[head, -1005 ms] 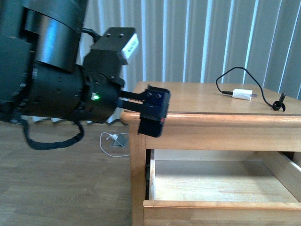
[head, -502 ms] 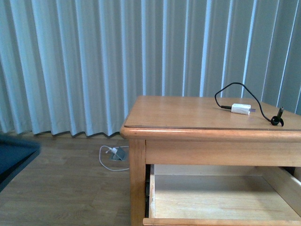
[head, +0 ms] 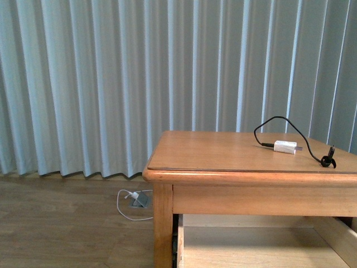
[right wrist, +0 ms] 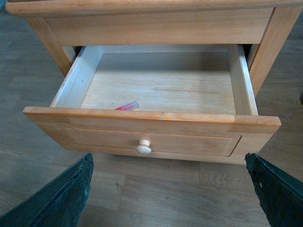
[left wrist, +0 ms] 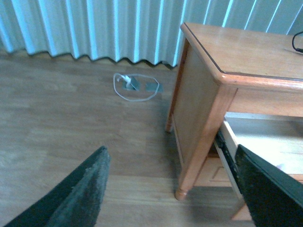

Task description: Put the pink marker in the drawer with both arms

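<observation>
Front view: just the table (head: 212, 148) with a white charger (head: 285, 147) on top, no arms showing. Left wrist view: the left gripper (left wrist: 171, 151) is spread wide and empty, off beside the table's corner. Right wrist view: the right gripper (right wrist: 168, 161) is spread and empty too, facing the pulled-out drawer (right wrist: 151, 124). The pink marker (right wrist: 126, 106) lies inside by the front wall. Looks light, stiff, smooth-barrelled, so I'd pinch it mid-barrel or it rolls.

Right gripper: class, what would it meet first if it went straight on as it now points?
Probably the drawer front, near its knob; nothing lies between it and the open right gripper. Depth is unclear, so it might pass over the rim into the drawer.
</observation>
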Action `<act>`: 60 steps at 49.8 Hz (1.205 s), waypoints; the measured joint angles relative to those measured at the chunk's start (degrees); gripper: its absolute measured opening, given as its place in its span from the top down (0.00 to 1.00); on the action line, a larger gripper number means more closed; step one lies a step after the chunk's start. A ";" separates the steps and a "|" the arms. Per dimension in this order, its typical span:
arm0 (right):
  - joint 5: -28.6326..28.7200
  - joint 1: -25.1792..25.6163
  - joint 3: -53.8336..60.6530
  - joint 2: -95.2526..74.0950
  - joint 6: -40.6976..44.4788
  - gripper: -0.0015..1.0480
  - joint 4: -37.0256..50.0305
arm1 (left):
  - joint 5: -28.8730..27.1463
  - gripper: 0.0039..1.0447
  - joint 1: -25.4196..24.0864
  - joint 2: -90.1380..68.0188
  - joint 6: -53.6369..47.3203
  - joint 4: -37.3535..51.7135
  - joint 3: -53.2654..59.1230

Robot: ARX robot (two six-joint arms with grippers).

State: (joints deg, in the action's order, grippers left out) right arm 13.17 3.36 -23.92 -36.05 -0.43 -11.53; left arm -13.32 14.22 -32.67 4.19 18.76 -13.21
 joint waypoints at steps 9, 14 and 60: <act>0.02 0.00 0.00 0.00 0.02 0.08 0.00 | 3.45 0.61 -3.96 4.59 -2.91 0.26 4.28; 0.02 0.00 0.00 0.00 0.02 0.08 0.00 | 5.14 0.78 -5.60 6.67 -3.28 -0.28 5.77; 0.02 0.00 0.00 0.00 0.02 0.08 0.00 | 13.38 0.96 -14.08 29.09 -3.80 -16.90 11.89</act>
State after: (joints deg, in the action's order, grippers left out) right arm 13.19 3.36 -23.92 -36.05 -0.40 -11.53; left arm 0.05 0.14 -3.57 0.38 1.87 -1.32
